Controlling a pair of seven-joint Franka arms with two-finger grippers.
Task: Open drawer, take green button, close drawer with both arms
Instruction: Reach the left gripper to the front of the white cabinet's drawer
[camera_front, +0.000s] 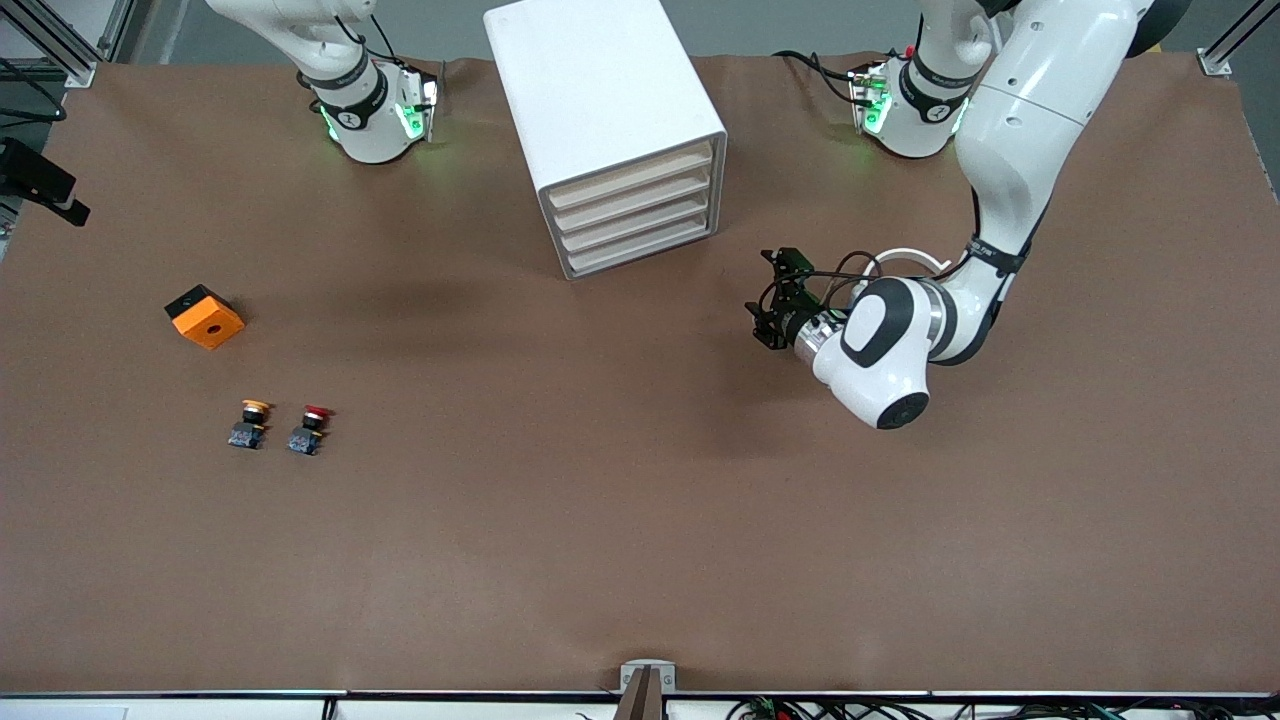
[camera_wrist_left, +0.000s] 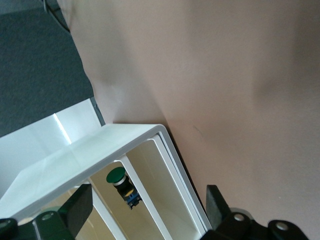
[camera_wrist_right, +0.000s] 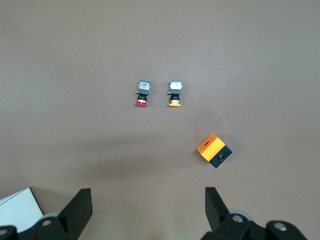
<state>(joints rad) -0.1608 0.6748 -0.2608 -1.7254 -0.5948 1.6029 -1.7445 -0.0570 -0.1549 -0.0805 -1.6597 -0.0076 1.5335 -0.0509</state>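
Note:
The white cabinet (camera_front: 600, 90) stands at the table's robot side, its four beige-fronted drawers (camera_front: 640, 215) all pushed in. My left gripper (camera_front: 763, 300) is open and empty, low over the table beside the cabinet's front, toward the left arm's end. In the left wrist view the gripper (camera_wrist_left: 148, 210) faces the cabinet (camera_wrist_left: 75, 150), and the green-capped button (camera_wrist_left: 120, 182) shows lying inside one drawer; I cannot tell which. My right gripper (camera_wrist_right: 148, 210) is open and empty, high over the table; it shows at the front view's left edge.
An orange and black box (camera_front: 205, 316) lies toward the right arm's end. A yellow-capped button (camera_front: 250, 423) and a red-capped button (camera_front: 310, 428) lie nearer the front camera than it. All three show in the right wrist view: the box (camera_wrist_right: 214, 150), the yellow-capped button (camera_wrist_right: 175, 93), the red-capped button (camera_wrist_right: 143, 93).

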